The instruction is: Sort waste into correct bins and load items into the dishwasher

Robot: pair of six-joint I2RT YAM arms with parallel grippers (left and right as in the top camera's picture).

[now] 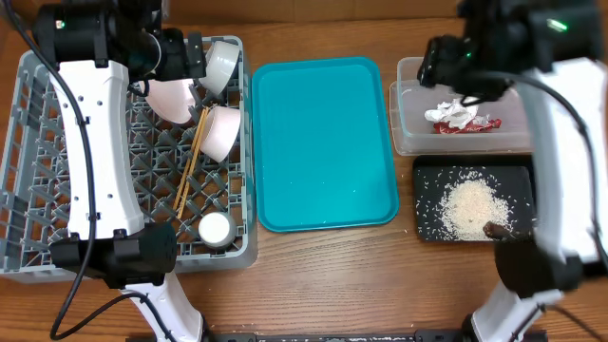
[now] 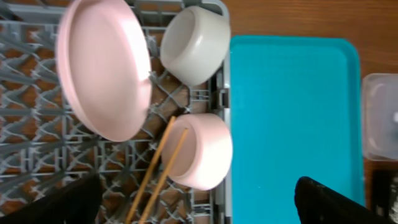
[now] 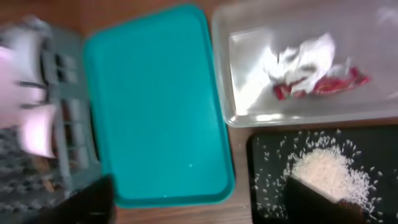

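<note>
1. Two things sit nearest the robot. A small white cup (image 1: 215, 228) stands in the large grey lattice dish rack (image 1: 28, 161), left of the teal rectangular serving tray (image 1: 323, 142). Right of that tray, a shallow black rectangular tray (image 1: 518, 180) holds loose white rice scraps (image 1: 470, 207) and a brown bit (image 1: 496, 229).
2. Farther on, left of the teal tray, thin wooden chopsticks (image 1: 190, 161) lie in the rack. Their long axis runs near-to-far, and the far tips are at the mouth of a pale pink round bowl (image 1: 220, 131).
3. Beyond these, by the teal tray's far left corner, a round pale pink plate (image 1: 171, 98) stands tilted and a white round bowl (image 1: 220, 65) lies tipped.
4. The left gripper (image 2: 196, 180) hovers high above plate and bowls, fingers spread wide and holding nothing.
5. Right of the teal tray's far end, a clear rectangular plastic tub (image 1: 404, 123) holds the crumpled white napkin (image 1: 454, 114) and red-and-white wrapper (image 1: 475, 124). The right gripper (image 3: 199, 180) hangs above, jaws apart and empty.
6. Nothing seems left to carry, so both arms probably only need to withdraw.
</note>
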